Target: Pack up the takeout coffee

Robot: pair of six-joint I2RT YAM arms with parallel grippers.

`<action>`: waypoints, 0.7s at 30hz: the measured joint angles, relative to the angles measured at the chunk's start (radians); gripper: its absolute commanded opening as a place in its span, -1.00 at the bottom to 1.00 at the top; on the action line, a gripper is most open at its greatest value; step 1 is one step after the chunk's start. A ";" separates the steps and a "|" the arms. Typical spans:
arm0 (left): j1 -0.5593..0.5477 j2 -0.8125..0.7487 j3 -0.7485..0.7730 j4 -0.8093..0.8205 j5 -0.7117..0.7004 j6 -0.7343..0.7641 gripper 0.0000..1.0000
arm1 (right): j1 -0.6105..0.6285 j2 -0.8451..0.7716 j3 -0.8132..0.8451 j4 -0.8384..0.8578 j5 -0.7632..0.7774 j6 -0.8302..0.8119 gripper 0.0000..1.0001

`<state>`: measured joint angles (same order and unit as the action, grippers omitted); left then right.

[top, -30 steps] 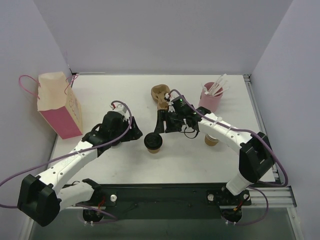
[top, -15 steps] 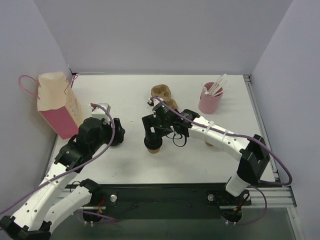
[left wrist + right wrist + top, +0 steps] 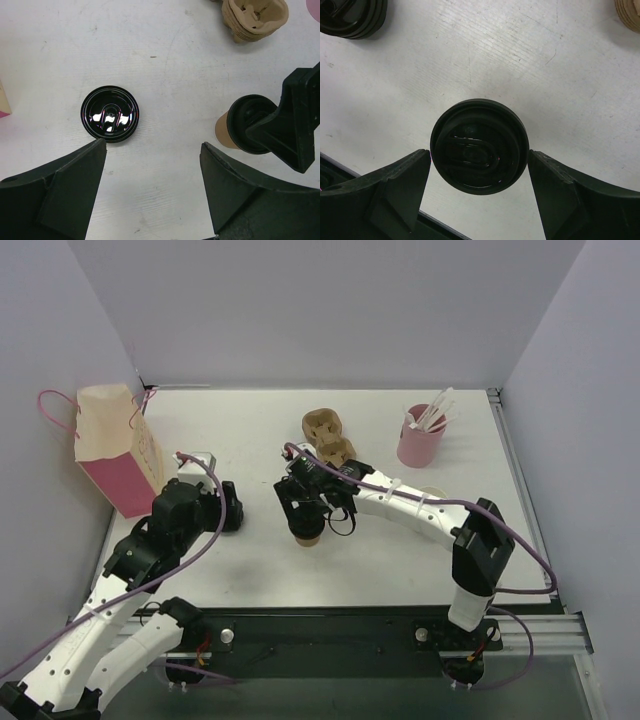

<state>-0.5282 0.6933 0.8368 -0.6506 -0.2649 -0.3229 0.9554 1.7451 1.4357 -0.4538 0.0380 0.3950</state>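
Observation:
A kraft-brown takeout coffee cup (image 3: 309, 533) with a black lid (image 3: 479, 145) stands upright mid-table. My right gripper (image 3: 479, 156) hangs over it, open, one finger on each side of the lid with thin gaps. In the left wrist view the same cup (image 3: 226, 134) shows at right. My left gripper (image 3: 153, 146) is open over bare table, and a stack of black lids (image 3: 110, 114) lies just beyond its left finger. Behind my right forearm, a pale rim (image 3: 436, 492) of another cup shows. The pink-and-tan paper bag (image 3: 112, 448) stands at far left.
A brown moulded-pulp tray (image 3: 328, 434) lies behind the lidded cup. A pink cup with white sticks (image 3: 421, 441) stands at the back right. White walls close the table on three sides.
My right gripper slid left from beside the tray to over the lidded cup and opened wider. My left arm drew back and opened wider. The cup stayed put.

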 measured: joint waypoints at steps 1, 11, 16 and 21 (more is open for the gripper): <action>0.000 -0.005 -0.002 -0.001 0.000 0.002 0.71 | 0.002 0.007 0.006 0.000 0.000 0.000 0.60; 0.000 -0.023 -0.006 0.000 -0.018 0.013 0.71 | 0.029 0.050 0.025 -0.018 0.022 0.003 0.46; 0.000 -0.023 -0.007 0.000 -0.024 0.014 0.71 | 0.042 0.060 0.025 -0.021 0.055 0.015 0.32; 0.000 -0.022 -0.007 -0.001 -0.029 0.014 0.71 | 0.055 0.060 0.016 -0.010 0.091 0.032 0.28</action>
<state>-0.5282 0.6716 0.8295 -0.6514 -0.2943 -0.3092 1.0100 1.8053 1.4517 -0.4633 0.1291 0.4267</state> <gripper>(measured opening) 0.856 0.693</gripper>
